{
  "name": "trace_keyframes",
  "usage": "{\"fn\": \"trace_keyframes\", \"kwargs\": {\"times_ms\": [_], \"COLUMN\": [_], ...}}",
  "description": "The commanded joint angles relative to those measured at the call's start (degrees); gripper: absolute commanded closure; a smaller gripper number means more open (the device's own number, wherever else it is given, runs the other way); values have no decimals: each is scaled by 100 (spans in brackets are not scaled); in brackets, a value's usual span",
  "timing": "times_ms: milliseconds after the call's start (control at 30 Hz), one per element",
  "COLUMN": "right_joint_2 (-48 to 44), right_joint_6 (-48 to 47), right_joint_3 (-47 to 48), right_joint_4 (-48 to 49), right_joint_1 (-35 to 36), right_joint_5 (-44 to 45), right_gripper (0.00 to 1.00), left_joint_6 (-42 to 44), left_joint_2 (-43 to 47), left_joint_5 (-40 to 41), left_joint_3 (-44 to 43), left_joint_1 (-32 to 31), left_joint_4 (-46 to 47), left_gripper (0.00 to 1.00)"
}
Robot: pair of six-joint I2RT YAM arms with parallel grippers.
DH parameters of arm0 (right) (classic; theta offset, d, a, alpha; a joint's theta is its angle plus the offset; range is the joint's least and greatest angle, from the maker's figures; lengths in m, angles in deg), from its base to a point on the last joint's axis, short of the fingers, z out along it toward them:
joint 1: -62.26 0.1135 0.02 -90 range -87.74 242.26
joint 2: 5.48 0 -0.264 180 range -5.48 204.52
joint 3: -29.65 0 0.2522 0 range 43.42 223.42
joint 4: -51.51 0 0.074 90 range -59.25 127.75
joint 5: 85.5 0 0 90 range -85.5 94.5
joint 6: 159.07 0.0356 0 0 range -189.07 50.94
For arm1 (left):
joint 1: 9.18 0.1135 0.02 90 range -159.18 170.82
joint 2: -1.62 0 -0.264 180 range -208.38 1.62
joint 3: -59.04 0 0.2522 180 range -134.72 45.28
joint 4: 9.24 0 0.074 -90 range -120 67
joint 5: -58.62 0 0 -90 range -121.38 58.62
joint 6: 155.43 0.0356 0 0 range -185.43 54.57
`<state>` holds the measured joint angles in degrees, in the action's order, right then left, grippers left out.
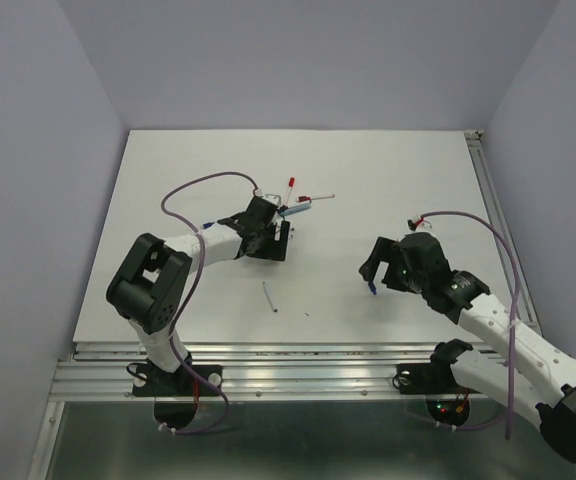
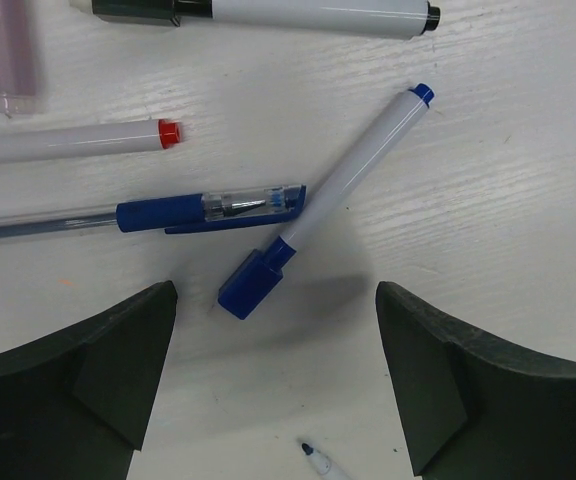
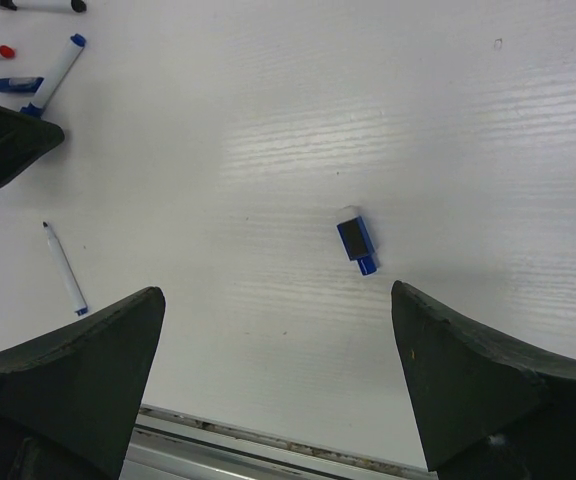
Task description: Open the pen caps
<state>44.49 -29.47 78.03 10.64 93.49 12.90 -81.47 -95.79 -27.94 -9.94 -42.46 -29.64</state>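
In the left wrist view a white marker (image 2: 353, 175) lies slanted with its blue cap (image 2: 253, 282) on, just ahead of my left gripper (image 2: 276, 385), which is open and holds nothing. A blue-capped gel pen (image 2: 208, 210), a red-tipped pen (image 2: 169, 133), a black-capped marker (image 2: 268, 10) and a pink pen (image 2: 8, 50) lie beyond it. A loose blue cap (image 3: 356, 240) rests on the table ahead of my right gripper (image 3: 278, 385), which is open and empty. An uncapped pen (image 1: 269, 297) lies between the two arms.
The pen cluster (image 1: 293, 203) sits at mid-table beyond the left gripper (image 1: 271, 238). The right gripper (image 1: 376, 268) hovers near the loose blue cap (image 1: 372, 289). A metal rail (image 3: 268, 440) runs along the table's near edge.
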Motion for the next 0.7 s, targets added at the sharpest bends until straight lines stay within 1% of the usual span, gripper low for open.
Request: {"fn": "trace_keyframes", "kwargs": {"times_ms": [0, 100, 167, 300, 333, 433, 567, 600, 633, 667], "right_joint_2": [-146, -146, -146, -172, -181, -172, -190, -190, -199, -199], "right_joint_6": [-92, -83, -83, -57, -31, 22, 13, 31, 31, 31], "right_joint_3": [-191, -209, -218, -349, -411, -438, -446, -438, -446, -446], "right_joint_4": [-66, -83, -92, -49, -57, -48, -40, -40, -40, -22], "right_joint_1": [42, 33, 33, 42, 42, 42, 42, 51, 42, 42], "right_joint_5": [135, 170, 205, 390, 486, 531, 601, 618, 627, 636], "right_gripper": [0, 0, 0, 0, 0, 0, 0, 0, 0, 0], "left_joint_6": [153, 127, 127, 153, 153, 162, 162, 153, 144, 127], "left_joint_2": [-129, -331, -428, -437, -420, -437, -525, -569, -604, -665], "left_joint_5": [-1, -45, -150, -256, -274, -274, -213, -125, -107, -81], "left_joint_3": [-252, -322, -340, -331, -314, -296, -331, -349, -366, -393], "left_joint_1": [5, 5, -3, -117, -152, -276, -425, -451, -469, -513], "left_joint_4": [74, 66, 92, 92, 83, 83, 5, -31, -57, -92], "left_gripper": [9, 11, 14, 16, 18, 25, 26, 27, 30, 30]}}
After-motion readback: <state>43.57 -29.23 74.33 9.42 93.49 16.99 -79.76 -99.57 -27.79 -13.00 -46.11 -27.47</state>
